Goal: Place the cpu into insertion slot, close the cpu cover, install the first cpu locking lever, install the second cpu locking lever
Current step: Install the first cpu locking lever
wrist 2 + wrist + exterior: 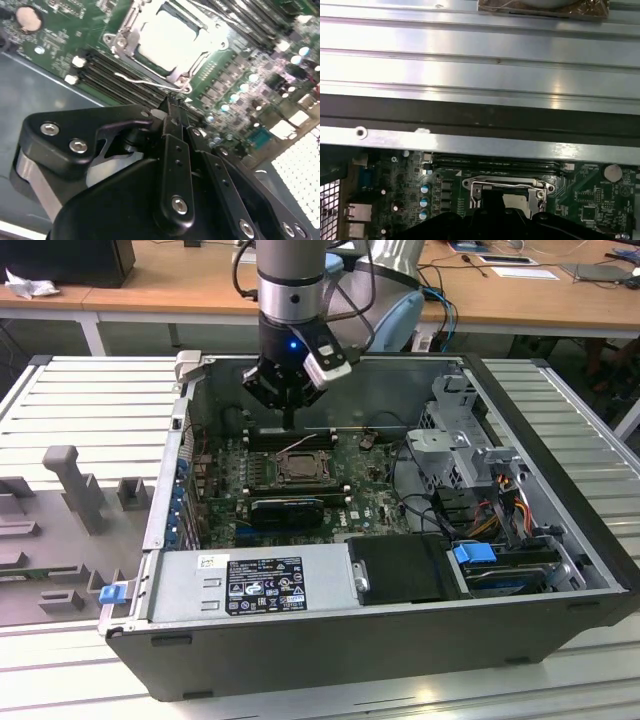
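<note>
The cpu (pixel 170 40) lies flat in the insertion slot (pixel 298 469) on the green motherboard (pixel 55 40), its pale silver face up. The cpu cover (pixel 117 42), a thin silver frame, is down around it, and it also appears in the first wrist view (pixel 506 183). A thin wire locking lever (pixel 145 81) runs along the socket's edge on the side toward the memory slots. My gripper (pixel 172 103) is shut with nothing in it, its tip just above that lever's hooked end. In the exterior view the gripper (pixel 288 422) points straight down over the socket's far edge.
The open computer case (pixel 560 530) walls in the board. Black memory slots (pixel 290 438) lie beyond the socket and more black memory slots lie in front of it. A drive cage (pixel 455 430) and cables (pixel 500 495) crowd the exterior view's right.
</note>
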You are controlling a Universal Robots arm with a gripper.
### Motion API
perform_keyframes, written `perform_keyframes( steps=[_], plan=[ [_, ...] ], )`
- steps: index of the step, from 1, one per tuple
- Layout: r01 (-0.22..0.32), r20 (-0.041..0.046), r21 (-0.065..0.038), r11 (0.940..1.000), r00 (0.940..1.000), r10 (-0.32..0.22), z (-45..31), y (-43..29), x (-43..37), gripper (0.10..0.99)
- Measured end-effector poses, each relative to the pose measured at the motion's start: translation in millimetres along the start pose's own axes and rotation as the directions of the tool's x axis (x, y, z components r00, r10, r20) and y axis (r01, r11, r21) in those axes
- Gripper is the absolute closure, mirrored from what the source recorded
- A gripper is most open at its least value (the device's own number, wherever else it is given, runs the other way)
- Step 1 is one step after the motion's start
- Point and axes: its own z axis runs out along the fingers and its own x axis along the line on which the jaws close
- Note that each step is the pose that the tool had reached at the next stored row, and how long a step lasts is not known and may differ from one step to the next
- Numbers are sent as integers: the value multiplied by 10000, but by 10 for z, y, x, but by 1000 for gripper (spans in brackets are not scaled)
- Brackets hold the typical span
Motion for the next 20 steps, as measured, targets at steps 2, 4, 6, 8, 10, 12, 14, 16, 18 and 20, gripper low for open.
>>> perform_keyframes(
  steps=[2,4,6,8,10,12,14,16,18,20],
  plan=[
    [-2,20,-358,9994,10000,3,24,-4,-9,980],
    [-4,17,-358,9994,10000,5,91,-8,-13,980],
    [-30,17,-356,9994,10000,31,134,-10,-23,980],
    [-33,18,-356,9994,10000,34,189,-15,-90,980],
    [-33,18,-357,9994,10000,34,227,-16,-137,980],
    [-34,18,-355,9994,10000,34,242,-16,-155,980],
    [-34,16,-355,9994,10000,34,256,-16,-184,980],
    [-33,17,-356,9994,10000,34,271,-12,-208,980],
    [-34,18,-356,9994,10000,35,288,2,-224,980],
    [-33,18,-356,9994,10000,34,302,15,-236,980]
  ],
)
